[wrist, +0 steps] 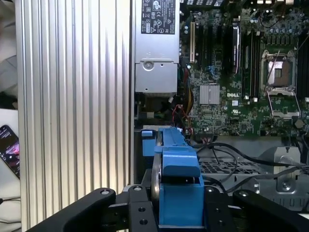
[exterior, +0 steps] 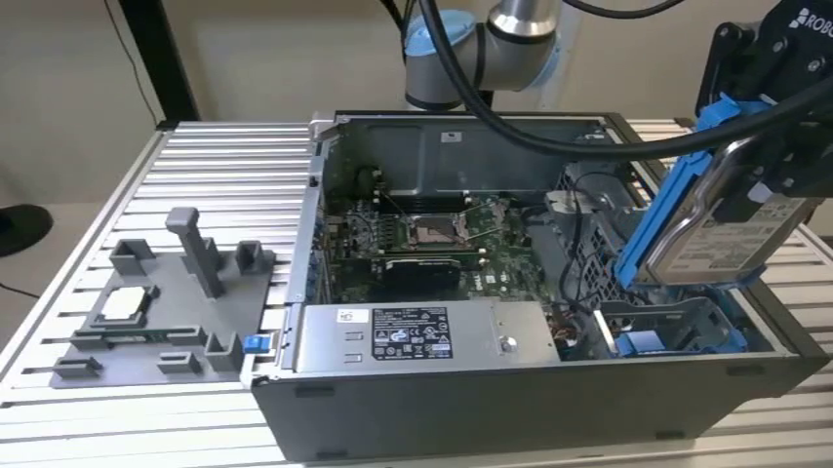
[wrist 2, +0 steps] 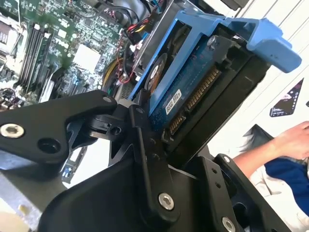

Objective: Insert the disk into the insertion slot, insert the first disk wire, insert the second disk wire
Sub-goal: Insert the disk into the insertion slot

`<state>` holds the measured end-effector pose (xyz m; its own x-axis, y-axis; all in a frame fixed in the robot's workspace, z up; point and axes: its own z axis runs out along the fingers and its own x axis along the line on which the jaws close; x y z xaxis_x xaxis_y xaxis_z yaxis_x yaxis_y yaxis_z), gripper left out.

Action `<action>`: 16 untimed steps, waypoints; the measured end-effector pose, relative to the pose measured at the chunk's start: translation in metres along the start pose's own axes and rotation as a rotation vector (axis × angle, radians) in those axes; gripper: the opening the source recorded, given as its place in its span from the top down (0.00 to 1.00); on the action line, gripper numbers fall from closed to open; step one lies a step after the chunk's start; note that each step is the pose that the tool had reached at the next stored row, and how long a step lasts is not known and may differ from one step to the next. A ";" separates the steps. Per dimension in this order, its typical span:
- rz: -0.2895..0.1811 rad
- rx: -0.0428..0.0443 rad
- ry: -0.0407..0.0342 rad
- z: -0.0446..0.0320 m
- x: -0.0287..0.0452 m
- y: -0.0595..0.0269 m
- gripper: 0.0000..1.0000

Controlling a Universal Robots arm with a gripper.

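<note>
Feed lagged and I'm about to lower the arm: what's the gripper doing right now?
Gripper: closed on the hard drive in its blue bracket, holding it tilted above the blue drive bay, not yet seated in it.

Your arm [exterior: 482, 44] is a silver-grey tube with rounded joints capped in pale blue, up and to the exterior view's left of the disk [exterior: 729, 234]. Thick black cables [exterior: 573, 144] loop off it toward the disk. Your pincer [wrist: 178, 205] is matt black, with flat link bars on either side of the disk pinned by silver screws [wrist 2: 165, 201]. White lettering [exterior: 801, 29] marks its housing above the disk.
</note>
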<state>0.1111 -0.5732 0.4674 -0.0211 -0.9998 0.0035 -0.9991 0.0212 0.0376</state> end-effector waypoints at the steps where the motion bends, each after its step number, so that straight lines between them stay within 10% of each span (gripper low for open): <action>1: 0.001 -0.0001 0.0000 0.0006 0.0000 -0.0004 1.00; 16: 0.001 -0.0002 -0.0003 0.0061 0.0000 -0.0011 1.00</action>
<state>0.1119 -0.5732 0.4613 -0.0220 -0.9998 0.0032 -0.9990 0.0221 0.0378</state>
